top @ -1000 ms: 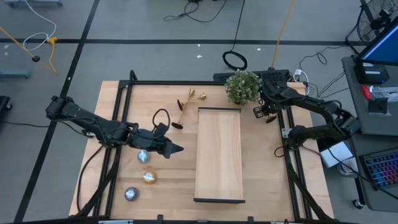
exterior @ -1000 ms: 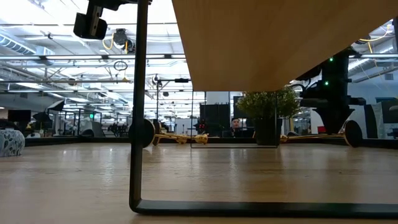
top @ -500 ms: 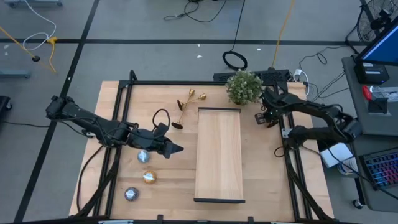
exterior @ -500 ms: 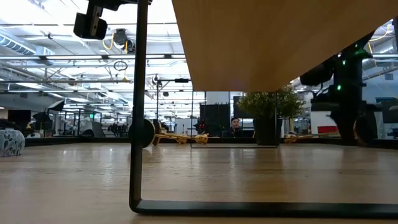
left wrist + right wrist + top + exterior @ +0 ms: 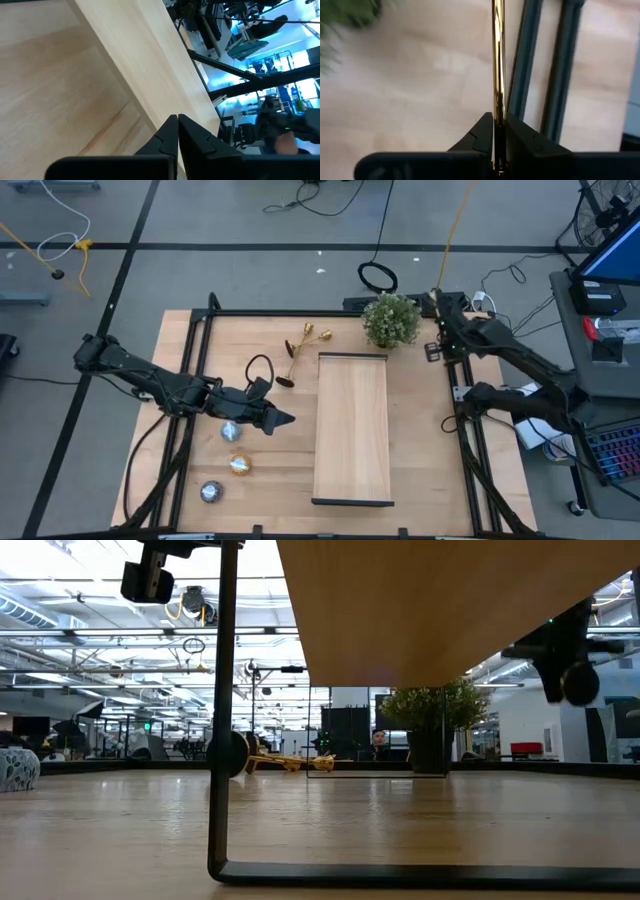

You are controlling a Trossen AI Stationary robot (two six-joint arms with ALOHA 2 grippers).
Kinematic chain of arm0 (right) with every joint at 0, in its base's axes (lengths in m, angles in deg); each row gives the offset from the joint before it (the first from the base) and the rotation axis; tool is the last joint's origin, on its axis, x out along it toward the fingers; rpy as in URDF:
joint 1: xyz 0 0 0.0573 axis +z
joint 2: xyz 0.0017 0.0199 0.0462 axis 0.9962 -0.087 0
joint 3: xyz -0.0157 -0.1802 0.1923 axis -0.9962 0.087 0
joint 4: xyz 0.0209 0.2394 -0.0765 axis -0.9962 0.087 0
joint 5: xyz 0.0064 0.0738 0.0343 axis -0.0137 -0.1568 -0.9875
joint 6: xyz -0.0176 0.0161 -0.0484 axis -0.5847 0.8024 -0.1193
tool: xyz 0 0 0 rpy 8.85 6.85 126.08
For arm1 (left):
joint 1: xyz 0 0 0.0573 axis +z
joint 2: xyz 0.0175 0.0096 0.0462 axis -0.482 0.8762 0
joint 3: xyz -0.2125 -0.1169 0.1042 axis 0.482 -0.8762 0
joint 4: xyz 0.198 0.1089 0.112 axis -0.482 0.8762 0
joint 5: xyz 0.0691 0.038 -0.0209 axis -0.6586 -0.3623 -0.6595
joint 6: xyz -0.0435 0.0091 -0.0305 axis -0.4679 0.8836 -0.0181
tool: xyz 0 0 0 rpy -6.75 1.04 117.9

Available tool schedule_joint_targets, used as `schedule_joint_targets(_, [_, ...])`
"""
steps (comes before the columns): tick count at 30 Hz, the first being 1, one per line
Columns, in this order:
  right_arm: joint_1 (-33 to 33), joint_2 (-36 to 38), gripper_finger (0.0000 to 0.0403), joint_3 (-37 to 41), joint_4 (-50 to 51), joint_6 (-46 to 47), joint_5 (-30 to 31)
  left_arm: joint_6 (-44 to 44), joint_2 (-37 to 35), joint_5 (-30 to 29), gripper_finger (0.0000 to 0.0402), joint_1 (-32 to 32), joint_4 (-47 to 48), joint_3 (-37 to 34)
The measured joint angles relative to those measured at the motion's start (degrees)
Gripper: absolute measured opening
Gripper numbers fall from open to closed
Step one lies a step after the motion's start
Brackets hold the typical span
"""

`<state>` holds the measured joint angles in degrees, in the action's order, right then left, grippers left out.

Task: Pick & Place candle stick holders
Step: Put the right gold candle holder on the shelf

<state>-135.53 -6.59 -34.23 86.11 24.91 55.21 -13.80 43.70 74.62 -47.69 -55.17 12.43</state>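
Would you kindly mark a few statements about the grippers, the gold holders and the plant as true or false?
1. The right gripper is shut on a gold holder. True.
2. The left gripper holds a holder. False: it is shut on nothing, left of the wooden shelf.
3. Two gold holders lie on the table, left of the plant. True.
4. The plant stands on the wooden shelf. False: it stands on the table beyond the shelf's far end.
5. A holder stands upright on the shelf. False: the shelf top is bare.
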Motion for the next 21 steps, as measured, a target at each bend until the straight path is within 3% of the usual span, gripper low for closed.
schedule_joint_targets(6, [2.0,5.6,0.0024,-8.5,-1.7,0.4,0.7,0.3,0.0,0.0,0.0009,0.0,0.0,0.0])
schedule_joint_targets(10, [6.9,10.3,0.0024,-13.7,-11.5,-4.4,-2.2,0.2,0.0,0.0,0.0006,0.0,0.0,0.0])
schedule_joint_targets(16, [14.5,17.0,0.0024,-12.9,-32.2,-10.0,-11.2,-0.1,0.0,0.0,0.0012,0.0,0.0,0.0])
schedule_joint_targets(21, [18.6,19.7,0.0024,-4.6,-42.4,-13.6,-25.4,-0.4,0.0,0.6,0.0006,0.6,0.0,0.0])
